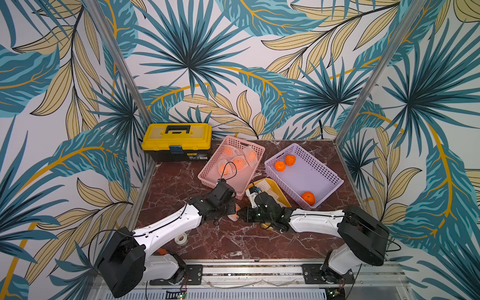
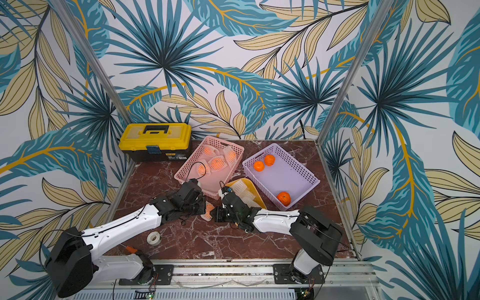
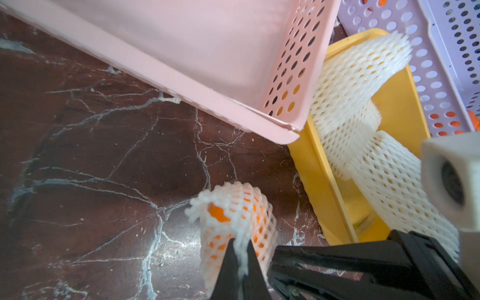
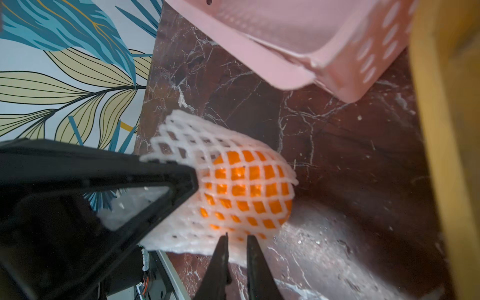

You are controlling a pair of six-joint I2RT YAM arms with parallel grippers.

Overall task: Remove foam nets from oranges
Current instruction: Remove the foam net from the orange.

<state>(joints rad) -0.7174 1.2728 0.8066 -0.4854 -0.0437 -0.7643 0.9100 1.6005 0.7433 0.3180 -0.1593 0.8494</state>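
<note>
On the dark marble table (image 1: 233,241), the lilac basket (image 1: 335,179) holds three bare oranges. The pink basket (image 1: 205,176) holds several more in their sleeves, and the yellow tray (image 1: 283,197) between the two baskets carries empty nets. Just in front of the pink basket's near corner, one netted orange (image 2: 208,211) lies between the two arms, so both are about equally near to it. The left gripper (image 3: 241,249) is clamped on a flattened end of the foam net (image 3: 233,205), pinching foam only. The sleeve's long axis runs away from those jaws toward the pink basket, and the orange (image 4: 246,189) sits in the far half near the open mouth. The right gripper (image 4: 237,237) comes in across that axis, against the sleeve's side wall beside the fruit. Its jaws are narrow with a slim gap, and I cannot tell whether foam is caught between them. The fruit's likely way out is through the open mouth, away from the left jaws.
</note>
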